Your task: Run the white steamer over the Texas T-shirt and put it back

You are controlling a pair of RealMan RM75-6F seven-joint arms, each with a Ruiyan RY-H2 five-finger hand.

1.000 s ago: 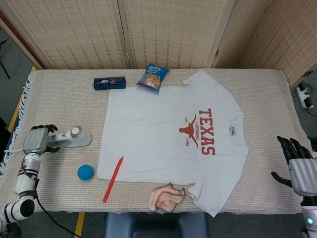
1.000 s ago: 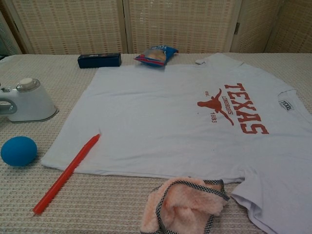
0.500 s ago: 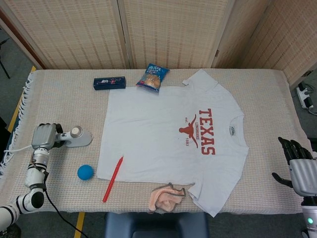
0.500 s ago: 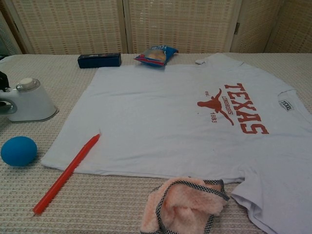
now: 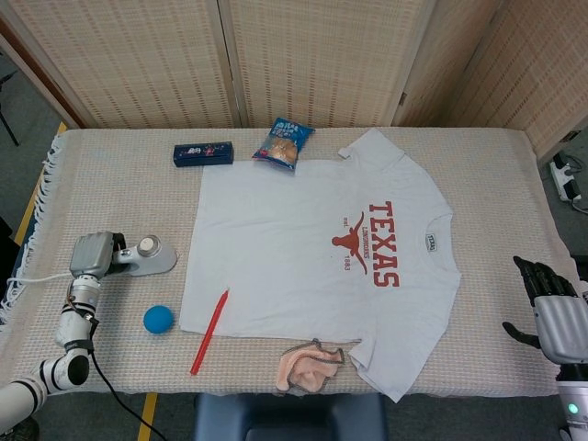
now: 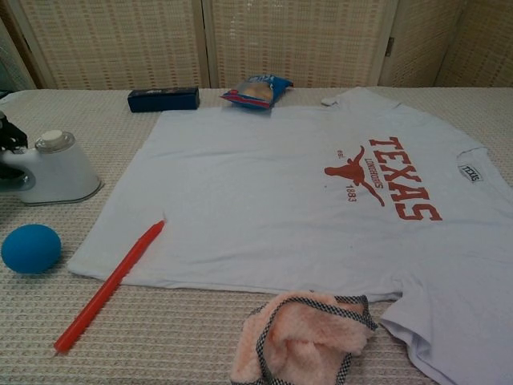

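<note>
Item one: the white steamer (image 5: 147, 256) is standing on the woven table covering (image 5: 110, 202) at the left side of the table, just beside the left edge of the T-shirt but not touching it, with its round cap facing up and a white cord trailing off leftward. The left hand (image 5: 92, 254) is wrapping around the steamer's handle end and holding it; in the chest view only dark fingertips (image 6: 11, 138) are showing at the frame's left edge against the steamer body (image 6: 54, 167). Item two: the Texas T-shirt (image 5: 312, 257), pale grey-white with a red longhorn print, is lying flat across the middle of the table, collar toward the right. Item three: the right hand (image 5: 553, 308) is hovering off the table's right edge, holding nothing, its dark fingers spreading apart and pointing forward. Item four: a blue ball (image 5: 158, 319) is sitting near the steamer, on the side closer to the robot. Item five: a red candle (image 5: 209, 332) is lying diagonally, its tip overlapping the shirt's hem. Item six: a pink cloth (image 5: 310, 366) with checked trim is lying crumpled at the near edge, touching the shirt. Item seven: a dark blue box (image 5: 203, 153) and a blue snack bag (image 5: 284, 143) are resting at the far side, the bag touching the shirt's edge.
</note>
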